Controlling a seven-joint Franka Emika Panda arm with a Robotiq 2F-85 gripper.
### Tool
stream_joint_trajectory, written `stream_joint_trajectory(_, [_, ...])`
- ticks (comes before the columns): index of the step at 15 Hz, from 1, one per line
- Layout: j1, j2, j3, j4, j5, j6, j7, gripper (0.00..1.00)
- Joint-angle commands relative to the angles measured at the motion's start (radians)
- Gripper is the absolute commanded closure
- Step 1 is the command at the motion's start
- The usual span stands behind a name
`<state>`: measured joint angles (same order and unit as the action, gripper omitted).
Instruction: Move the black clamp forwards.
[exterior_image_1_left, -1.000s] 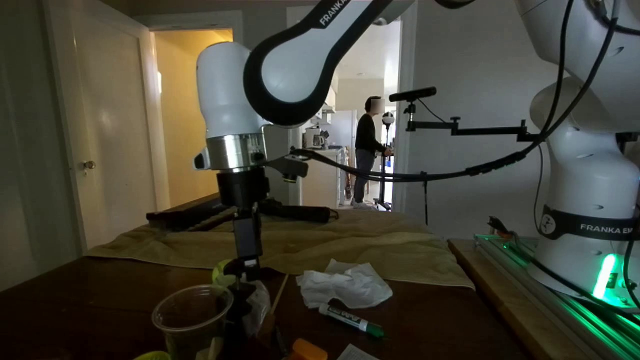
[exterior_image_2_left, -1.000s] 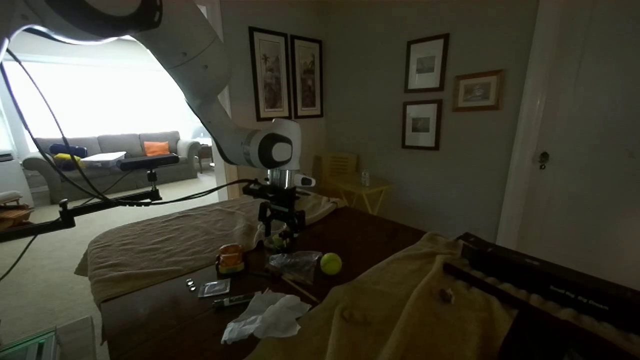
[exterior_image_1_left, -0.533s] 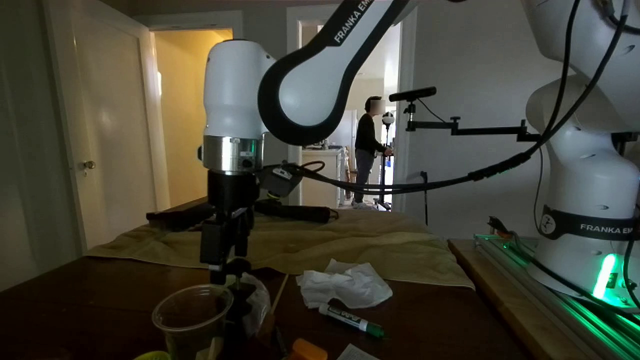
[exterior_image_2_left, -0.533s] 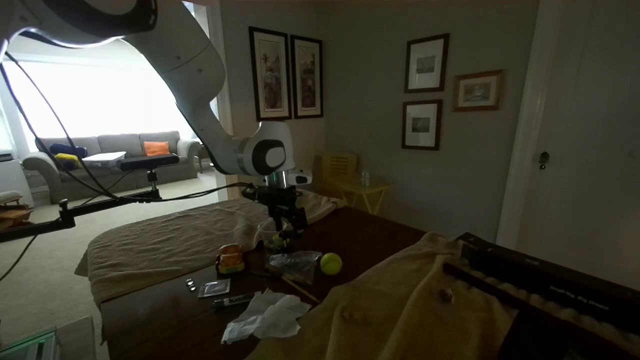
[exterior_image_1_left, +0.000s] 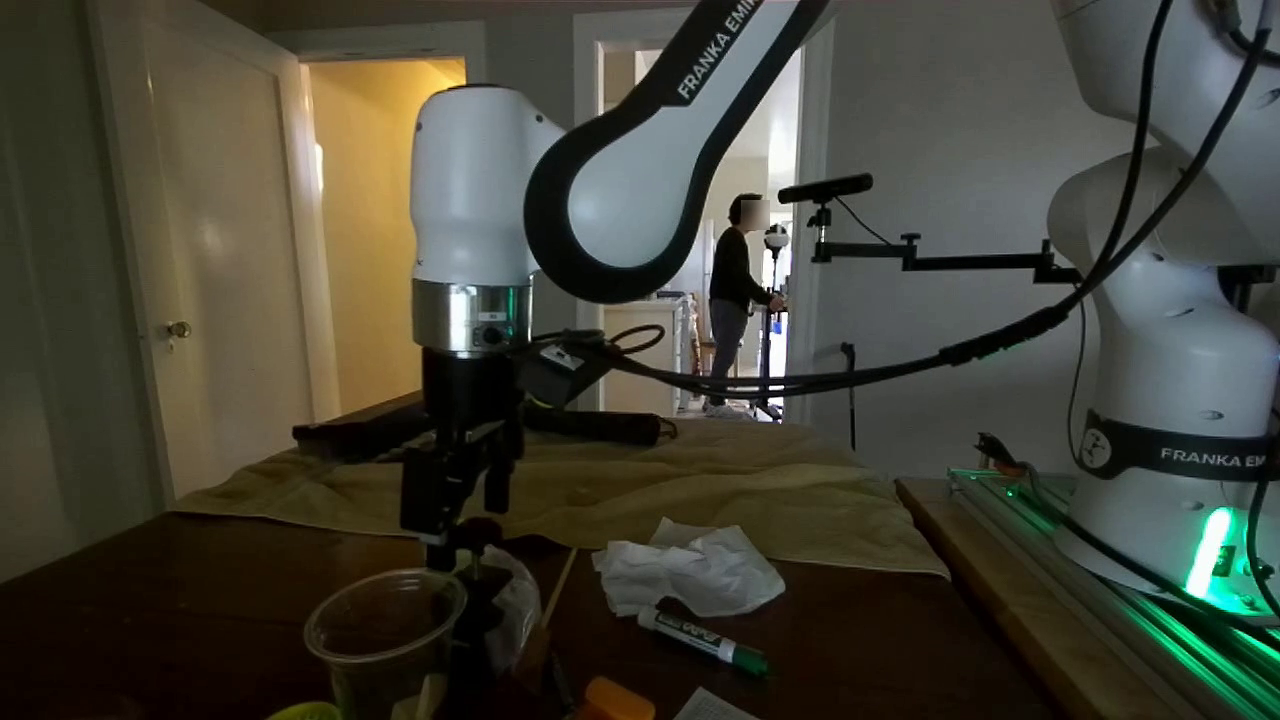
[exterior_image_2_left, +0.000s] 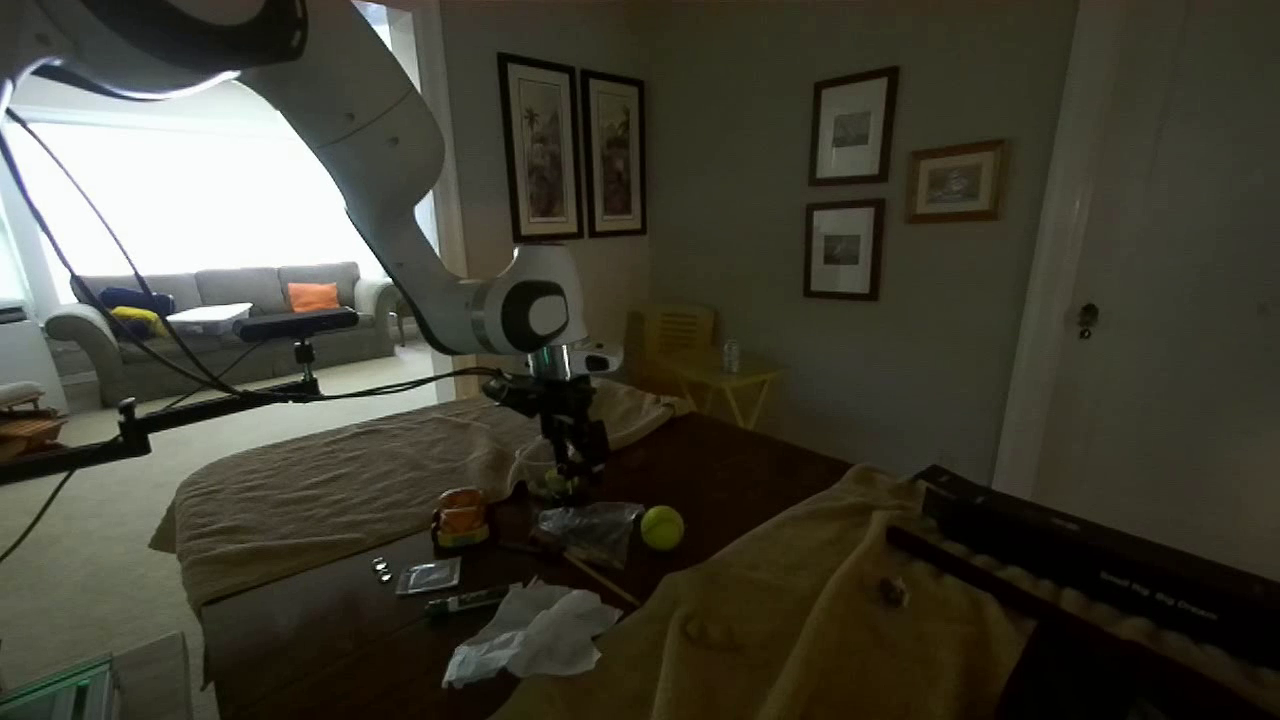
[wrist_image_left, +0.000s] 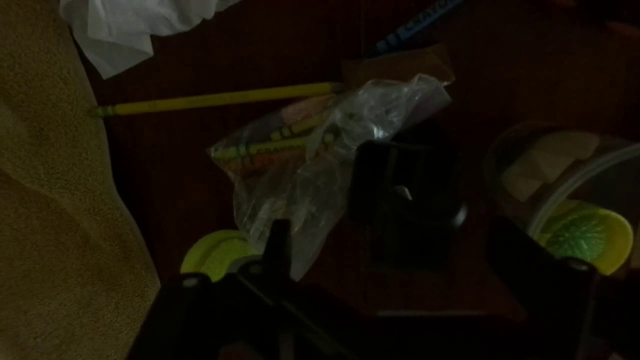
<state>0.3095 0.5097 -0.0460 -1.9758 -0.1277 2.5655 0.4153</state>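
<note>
The black clamp (wrist_image_left: 410, 195) stands on the dark table between the plastic bag and the clear bowl. In an exterior view it shows as a dark shape with a round knob (exterior_image_1_left: 480, 605) just below the fingers. In an exterior view (exterior_image_2_left: 580, 465) the gripper and the dark clamp blend together, and I cannot tell them apart. My gripper (exterior_image_1_left: 466, 530) points down above the clamp. In the wrist view my gripper (wrist_image_left: 389, 227) has its fingers spread wide, one toward each side of the clamp, with nothing held between them.
The clear bowl (exterior_image_1_left: 385, 655) stands close beside the clamp. A plastic bag of crayons (wrist_image_left: 300, 170) touches or nearly touches its other side. A yellow-green ball (exterior_image_2_left: 661, 528), a pencil (wrist_image_left: 225, 100), crumpled paper (exterior_image_1_left: 690, 575) and a marker (exterior_image_1_left: 700, 638) lie around. A long black object (exterior_image_2_left: 1070, 550) rests farther off.
The gripper has turned about its vertical axis and shifted slightly over the clamp. It is at about the same height as a second ago. The clamp and the other objects have not visibly moved.
</note>
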Motion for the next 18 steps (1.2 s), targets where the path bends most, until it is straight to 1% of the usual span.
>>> stream_joint_trajectory(1, [0.008,-0.028,-0.001,-0.016,-0.005,-0.062,0.04,0.0])
stream_joint_trajectory(6, [-0.003,-0.041,0.015,-0.009,0.006,-0.169,0.044,0.0])
stream_joint_trajectory(8, [-0.006,-0.047,0.019,-0.011,0.003,-0.179,0.049,0.0])
stream_joint_trajectory(10, [-0.007,-0.053,0.018,-0.017,-0.002,-0.151,0.052,0.0])
stream_joint_trajectory(15, [-0.007,-0.056,0.016,-0.017,-0.007,-0.149,0.062,0.0])
stream_joint_trajectory(16, [-0.008,-0.055,0.017,-0.017,-0.006,-0.149,0.062,0.04])
stream_joint_trajectory(17, [-0.006,-0.054,0.014,-0.017,-0.01,-0.144,0.065,0.26])
stream_joint_trajectory(18, [-0.006,-0.054,0.014,-0.017,-0.011,-0.145,0.067,0.29])
